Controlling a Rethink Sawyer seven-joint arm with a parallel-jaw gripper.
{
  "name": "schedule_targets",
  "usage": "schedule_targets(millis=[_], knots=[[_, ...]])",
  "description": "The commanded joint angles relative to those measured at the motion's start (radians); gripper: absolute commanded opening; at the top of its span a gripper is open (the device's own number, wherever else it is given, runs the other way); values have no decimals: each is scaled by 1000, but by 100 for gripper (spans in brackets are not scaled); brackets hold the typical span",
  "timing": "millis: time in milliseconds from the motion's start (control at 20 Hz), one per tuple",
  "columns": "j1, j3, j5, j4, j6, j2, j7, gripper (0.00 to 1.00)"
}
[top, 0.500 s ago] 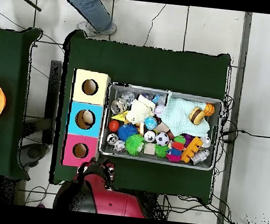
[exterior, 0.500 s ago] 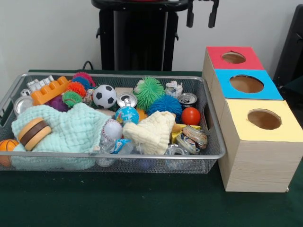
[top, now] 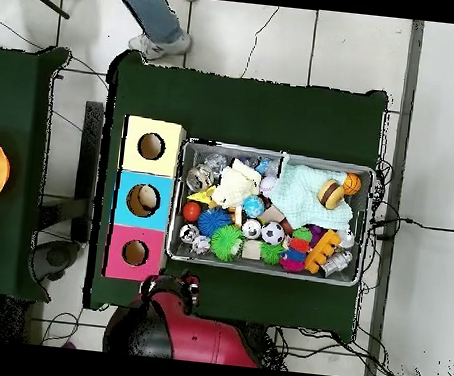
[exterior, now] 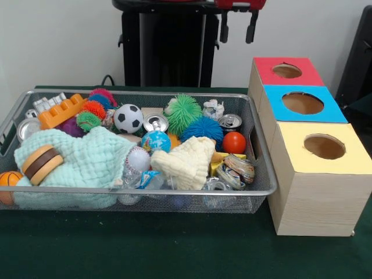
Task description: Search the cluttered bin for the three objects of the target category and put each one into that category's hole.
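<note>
Wire bin (exterior: pixel 264 190) densely packed; gripper (exterior: pixel 235 26) held high, fingers apart, empty; neighbours could get dragged out during pick

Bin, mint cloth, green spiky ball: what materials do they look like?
Bin: metal wire mesh, silver, see-through walls with a shiny rim. Mint cloth: soft woven cotton by the look, matte with a waffle texture, rumpled. Green spiky ball: probably soft rubber, judging by its many thin floppy strands.
</note>
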Motion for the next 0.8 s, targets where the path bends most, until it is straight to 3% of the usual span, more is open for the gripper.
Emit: schedule_targets(millis=[50, 300, 500, 800], knots=[[-32, 61, -57, -37, -101, 113, 127, 100], [-50, 67, -77, -80, -134, 171, 113, 100], [-116, 112, -117, -139, -148, 237, 69, 100], [-145, 131, -151, -156, -120, 234, 63, 100]])
